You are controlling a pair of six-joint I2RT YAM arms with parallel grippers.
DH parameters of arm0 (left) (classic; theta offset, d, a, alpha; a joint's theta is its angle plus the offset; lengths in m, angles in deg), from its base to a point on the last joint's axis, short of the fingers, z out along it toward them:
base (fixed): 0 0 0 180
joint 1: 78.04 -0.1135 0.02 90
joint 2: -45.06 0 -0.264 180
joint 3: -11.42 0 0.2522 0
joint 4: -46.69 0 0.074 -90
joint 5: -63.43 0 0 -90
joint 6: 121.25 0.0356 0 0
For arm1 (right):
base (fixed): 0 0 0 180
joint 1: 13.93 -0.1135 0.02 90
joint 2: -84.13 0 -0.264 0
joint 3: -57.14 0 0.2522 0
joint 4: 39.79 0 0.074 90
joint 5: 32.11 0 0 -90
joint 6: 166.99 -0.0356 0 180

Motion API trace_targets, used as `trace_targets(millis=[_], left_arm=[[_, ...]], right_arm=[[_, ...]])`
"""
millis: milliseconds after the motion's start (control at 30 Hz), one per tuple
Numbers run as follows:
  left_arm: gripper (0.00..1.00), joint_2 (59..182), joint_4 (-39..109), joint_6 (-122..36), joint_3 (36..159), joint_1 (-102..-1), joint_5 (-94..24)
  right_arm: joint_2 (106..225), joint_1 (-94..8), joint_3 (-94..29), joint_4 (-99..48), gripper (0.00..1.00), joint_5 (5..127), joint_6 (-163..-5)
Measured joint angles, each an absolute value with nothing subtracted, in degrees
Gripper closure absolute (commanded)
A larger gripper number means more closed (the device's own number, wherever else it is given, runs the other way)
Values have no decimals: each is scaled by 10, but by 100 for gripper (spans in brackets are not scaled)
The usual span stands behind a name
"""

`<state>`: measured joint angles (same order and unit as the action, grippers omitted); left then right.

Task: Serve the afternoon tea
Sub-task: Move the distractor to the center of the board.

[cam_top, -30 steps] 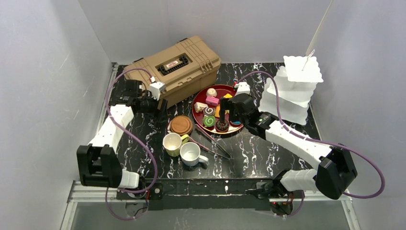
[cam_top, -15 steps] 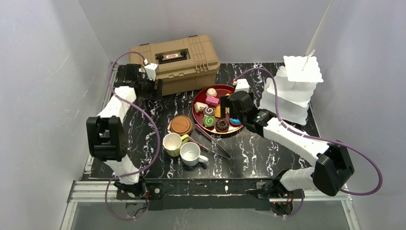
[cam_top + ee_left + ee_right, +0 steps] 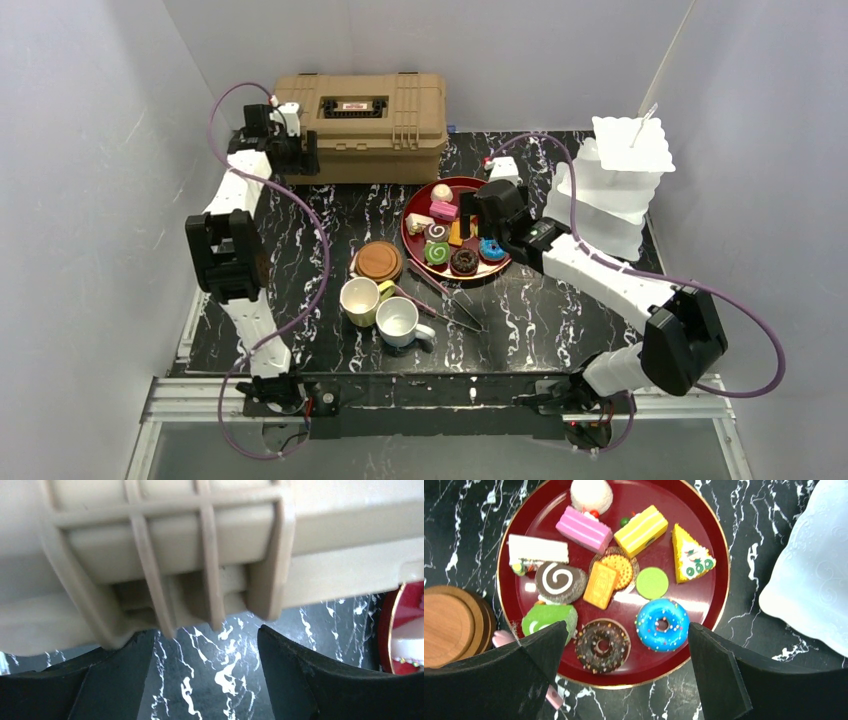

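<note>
A dark red plate (image 3: 412, 238) holds several toy pastries, among them a blue donut (image 3: 662, 625), a chocolate donut (image 3: 602, 646), a green swirl roll (image 3: 544, 619), a brown swirl roll (image 3: 560, 582) and a pink cake slice (image 3: 584, 530). My right gripper (image 3: 626, 627) is open and empty above the plate's right side, also seen from the top (image 3: 482, 215). A pale yellow mug (image 3: 358, 300) and a white mug (image 3: 398, 320) stand near the front. Brown coasters (image 3: 379, 260) are stacked left of the plate. My left gripper (image 3: 205, 645) is open and empty.
The tan toolbox (image 3: 360, 112) stands along the back wall, with my left gripper (image 3: 298, 155) at its left end. Metal tongs (image 3: 450, 297) lie in front of the plate. A white tiered stand (image 3: 615, 185) is at the back right, close to the plate.
The left arm swung to the back, and the toolbox turned and slid back to lie square along the back wall. The right gripper shifted slightly farther over the plate.
</note>
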<state>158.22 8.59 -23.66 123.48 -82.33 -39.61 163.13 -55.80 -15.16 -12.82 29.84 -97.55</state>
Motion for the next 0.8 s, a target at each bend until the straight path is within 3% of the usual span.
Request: trace_targets(millis=[200,367,533,800], left_arm=[[25,1489,84,-236,1105,-817,-463],[25,1380,82,-204,1000,-750,-500],[25,1447,98,-196,1067,-692,-496],[23,1607,101,-215,1228,-688,-421]], right_arm=[[1692,-540,-224,-126,0,308,-962],[1722,-531,-253,-126,0,316,-954],[1722,-515,-257,-115,0,314,-950],[1722,-451,-319,-52,0,277,-952]])
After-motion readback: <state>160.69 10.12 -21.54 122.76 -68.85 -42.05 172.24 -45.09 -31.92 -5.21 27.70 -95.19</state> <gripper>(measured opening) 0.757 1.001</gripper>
